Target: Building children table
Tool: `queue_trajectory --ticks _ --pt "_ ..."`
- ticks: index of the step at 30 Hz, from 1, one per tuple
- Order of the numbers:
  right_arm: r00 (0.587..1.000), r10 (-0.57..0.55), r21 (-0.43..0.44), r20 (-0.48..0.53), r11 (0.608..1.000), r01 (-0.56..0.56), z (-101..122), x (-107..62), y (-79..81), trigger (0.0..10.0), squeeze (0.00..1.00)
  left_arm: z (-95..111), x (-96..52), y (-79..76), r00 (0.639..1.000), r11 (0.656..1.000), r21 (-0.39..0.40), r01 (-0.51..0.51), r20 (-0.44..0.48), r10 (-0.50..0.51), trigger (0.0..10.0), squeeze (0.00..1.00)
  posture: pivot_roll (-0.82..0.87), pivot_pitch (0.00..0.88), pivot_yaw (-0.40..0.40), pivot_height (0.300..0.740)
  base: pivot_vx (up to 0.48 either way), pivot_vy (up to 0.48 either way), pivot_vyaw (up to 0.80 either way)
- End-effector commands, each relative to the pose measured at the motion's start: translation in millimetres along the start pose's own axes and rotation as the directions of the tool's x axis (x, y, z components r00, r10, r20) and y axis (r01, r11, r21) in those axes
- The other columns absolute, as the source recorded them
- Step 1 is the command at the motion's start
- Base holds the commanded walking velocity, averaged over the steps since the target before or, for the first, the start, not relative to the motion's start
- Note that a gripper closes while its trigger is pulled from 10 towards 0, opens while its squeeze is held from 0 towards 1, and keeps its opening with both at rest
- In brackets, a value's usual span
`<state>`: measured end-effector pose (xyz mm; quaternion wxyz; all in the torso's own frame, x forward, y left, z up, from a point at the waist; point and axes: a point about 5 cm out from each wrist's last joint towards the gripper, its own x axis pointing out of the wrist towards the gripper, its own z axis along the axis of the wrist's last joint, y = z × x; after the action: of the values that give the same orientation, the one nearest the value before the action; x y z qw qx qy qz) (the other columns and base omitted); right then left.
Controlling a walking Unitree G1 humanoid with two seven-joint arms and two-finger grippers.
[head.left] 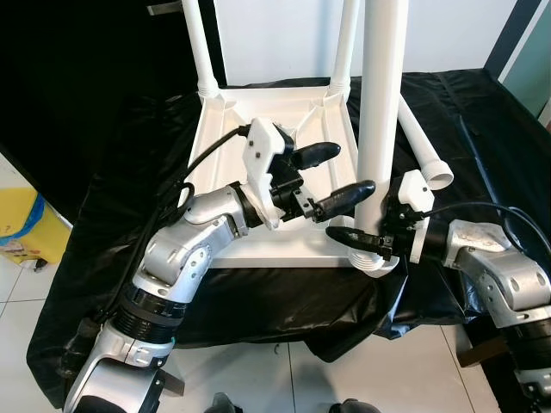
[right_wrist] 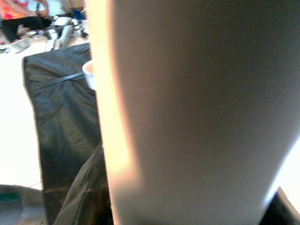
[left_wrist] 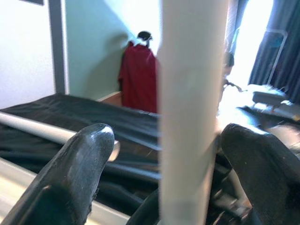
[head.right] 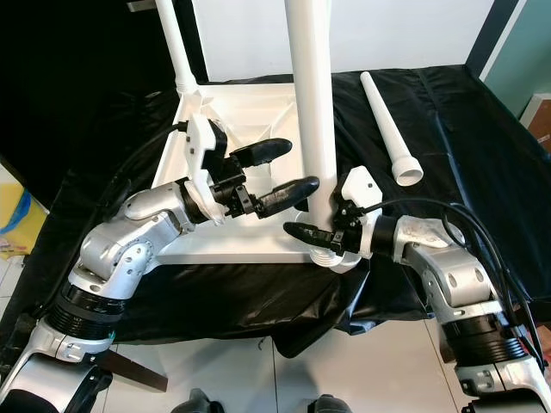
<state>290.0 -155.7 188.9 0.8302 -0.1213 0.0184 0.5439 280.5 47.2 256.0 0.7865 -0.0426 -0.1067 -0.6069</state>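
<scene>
A: Head views first — what carries everything?

B: A low surface under a black sheet point(head.left: 129, 146), with white floor tiles point(head.left: 258, 379) showing past its near edge. The white tabletop point(head.right: 250, 245) lies upside down on the sheet, one short side close to that near edge. Two legs stand in its far corners; a third, the near leg point(head.right: 312, 103), stands upright at the near right corner, almost over the sheet's edge.

A: Any room around it?

B: Bare sheet lies to the right, where a loose leg point(head.right: 389, 129) rests toward the far right corner, well apart from the tabletop. To the left, more bare sheet.

A: The grippers?

B: The left gripper point(head.right: 280, 172) hovers above the tabletop's underside, fingers wide apart, just beside the near leg, with one finger's tip close to or at it. The right gripper point(head.left: 366, 241) is at the leg's base collar, by the corner socket; one black finger lies against the collar, the other hidden — I cannot tell how far it is spread.

A: Left wrist view?

B: The near leg stands between two spread fingertips point(left_wrist: 89, 154), a gap on either side.

A: Right wrist view?

B: The leg sits very close, blurred; black sheet behind it.
</scene>
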Motion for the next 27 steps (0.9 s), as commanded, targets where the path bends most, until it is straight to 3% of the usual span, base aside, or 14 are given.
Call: queue_trajectory --ticks 1,10,16,17,21,22,27 --pt "0.999 0.036 -0.013 -0.011 0.999 -0.036 0.2 2.2 0.7 10.0 0.0 9.6 1.4 -18.1 0.953 0.953 0.011 0.304 0.016 -0.304 10.0 0.0 -0.07 0.042 -0.011 0.74 0.0 0.0 0.0" --pt "0.979 0.195 0.009 -0.063 0.981 -0.195 -7.3 11.9 11.7 10.0 0.0 21.4 12.5 -24.3 0.912 0.914 -0.032 0.405 0.079 -0.402 10.0 0.0 -0.08 0.054 -0.003 0.74 0.0 0.0 0.0" --pt "0.97 0.232 0.005 -0.067 0.973 -0.232 -6.7 12.7 13.8 10.0 0.0 25.3 16.2 -26.0 0.899 0.898 -0.06 0.436 0.089 -0.43 10.0 0.0 -0.08 0.064 0.003 0.74 0.0 0.0 0.0" --pt "0.97 0.237 0.005 -0.064 0.972 -0.237 -5.7 14.0 13.9 10.0 0.0 26.6 16.6 -24.6 0.897 0.894 -0.086 0.439 0.099 -0.431 2.3 0.0 -0.08 0.067 0.006 0.74 0.0 0.0 0.0" --pt "0.968 0.244 0.005 -0.058 0.97 -0.244 -4.4 15.3 13.6 10.0 0.0 28.5 17.0 -22.7 0.896 0.889 -0.124 0.44 0.116 -0.428 2.3 0.0 -0.08 0.067 0.007 0.74 0.0 0.0 0.0" --pt "0.969 0.241 0.002 -0.056 0.971 -0.241 -3.9 14.6 13.2 10.0 0.0 30.5 15.0 -22.0 0.894 0.887 -0.124 0.445 0.12 -0.432 0.0 0.0 -0.09 0.063 0.013 0.74 0.0 0.0 0.0" --pt "0.974 0.223 -0.001 -0.051 0.975 -0.223 -3.1 12.5 10.6 10.0 0.0 33.8 12.3 -20.6 0.891 0.885 -0.12 0.45 0.123 -0.436 0.0 0.0 -0.08 0.057 0.018 0.74 0.0 0.0 0.0"
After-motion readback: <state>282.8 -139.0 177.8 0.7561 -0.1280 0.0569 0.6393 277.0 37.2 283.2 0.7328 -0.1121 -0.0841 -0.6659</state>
